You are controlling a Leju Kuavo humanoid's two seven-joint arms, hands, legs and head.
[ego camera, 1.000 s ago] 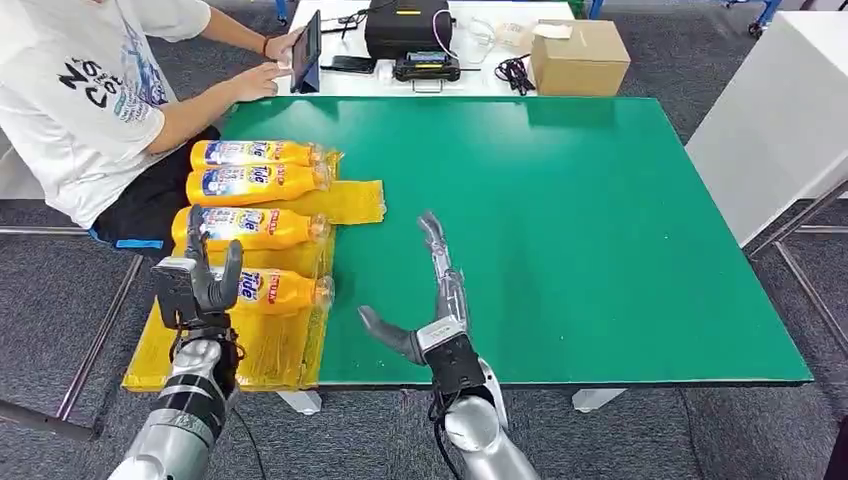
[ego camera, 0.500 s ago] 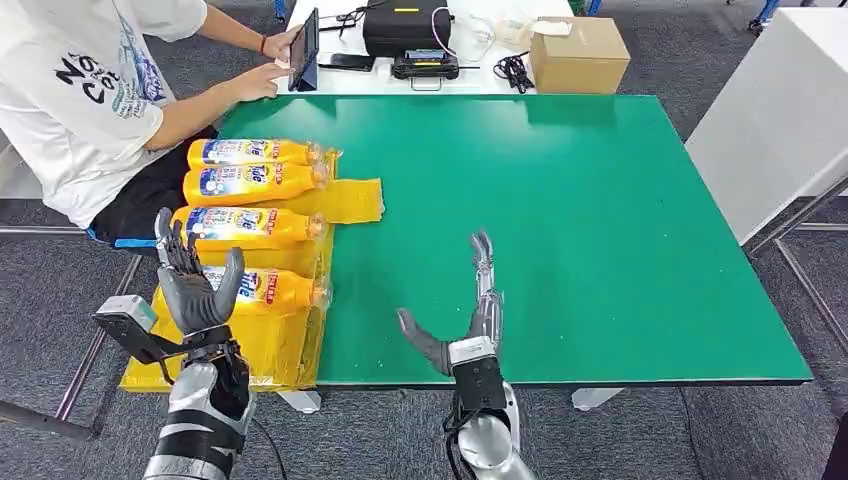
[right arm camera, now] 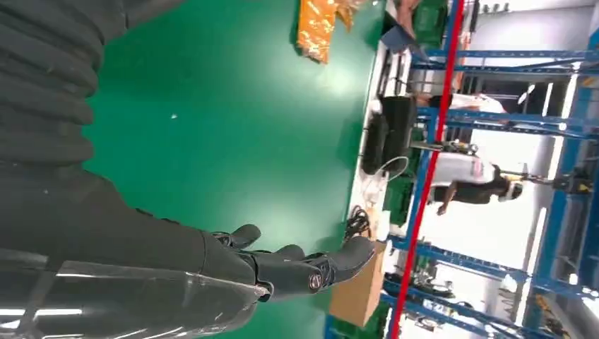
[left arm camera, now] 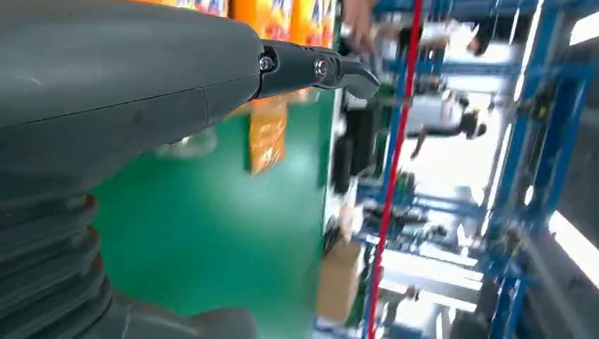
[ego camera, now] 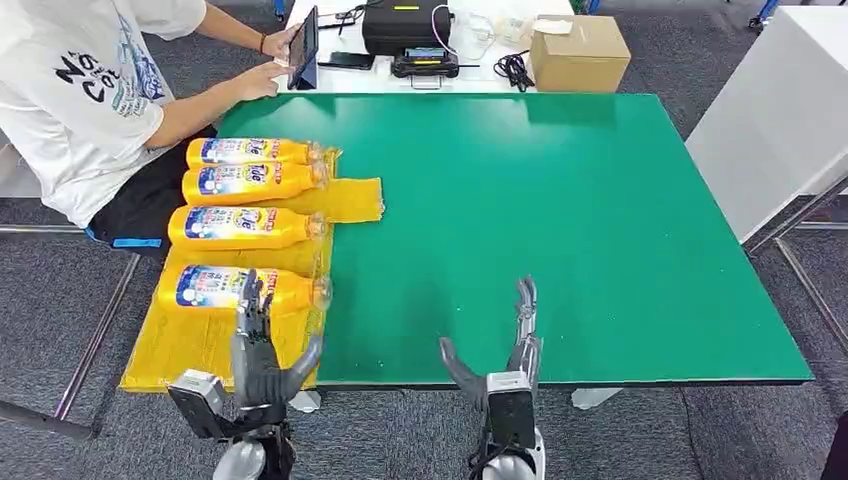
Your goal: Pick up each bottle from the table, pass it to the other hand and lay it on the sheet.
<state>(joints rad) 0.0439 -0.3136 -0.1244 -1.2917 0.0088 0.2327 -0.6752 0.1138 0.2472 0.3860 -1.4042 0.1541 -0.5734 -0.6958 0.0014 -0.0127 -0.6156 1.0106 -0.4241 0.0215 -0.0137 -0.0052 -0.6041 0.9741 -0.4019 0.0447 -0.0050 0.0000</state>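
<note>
Several yellow bottles lie side by side on the yellow sheet [ego camera: 190,345] at the green table's left edge; the nearest bottle [ego camera: 240,290] is closest to me, another bottle [ego camera: 245,227] lies behind it. My left hand [ego camera: 262,355] is raised over the front of the sheet, fingers spread and holding nothing. My right hand [ego camera: 500,355] is at the front edge near the middle, fingers extended over the green top, empty. The right wrist view shows that hand [right arm camera: 282,268] open above bare green surface.
A person in a white shirt [ego camera: 90,100] sits at the far left, holding a tablet [ego camera: 305,50]. A cardboard box [ego camera: 578,55] and black equipment [ego camera: 405,30] stand on the white table behind. The green table [ego camera: 580,220] is bare right of the sheet.
Both hands have drawn back toward me, the right one also lower, to the table's front edge. The left hand moved off the nearest bottle and rightward. The bottles have not moved.
</note>
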